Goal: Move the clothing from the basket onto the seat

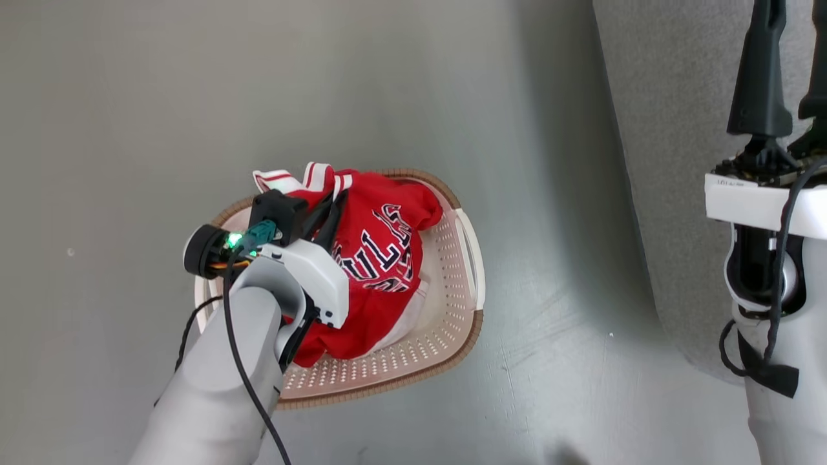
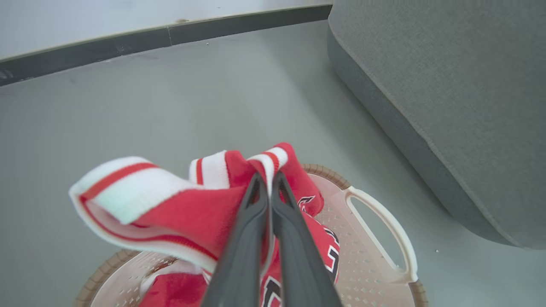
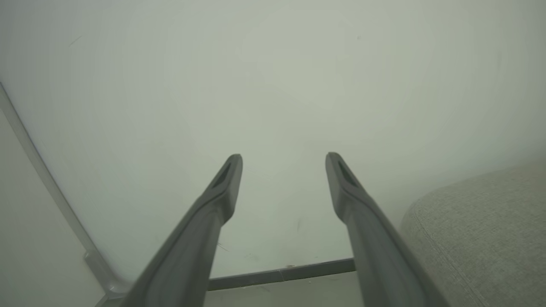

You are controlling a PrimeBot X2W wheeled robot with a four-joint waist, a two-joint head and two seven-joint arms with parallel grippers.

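The red jersey (image 1: pixel 378 258) with black-white lettering is heaped in the cream basket (image 1: pixel 452 368) on the floor. My left gripper (image 1: pixel 336 197) is shut on the jersey's white-red striped trim (image 2: pixel 140 192), holding it raised above the basket's rim (image 2: pixel 324 170). A white fold (image 1: pixel 413 310) shows under the jersey; I cannot tell the shorts apart. The grey sofa (image 1: pixel 672 129) stands to the right of the basket, and its rounded edge (image 2: pixel 426 140) lies close beyond the basket's handle (image 2: pixel 384 221). My right gripper (image 1: pixel 793 13) is up by the sofa, open (image 3: pixel 283 160) and holding nothing.
Grey floor (image 1: pixel 194 97) surrounds the basket. A pale wall with a dark baseboard (image 2: pixel 170 36) runs behind. The right wrist view faces a wall (image 3: pixel 273 85) and baseboard (image 3: pixel 281 275), with a sofa corner (image 3: pixel 482 230) at lower right.
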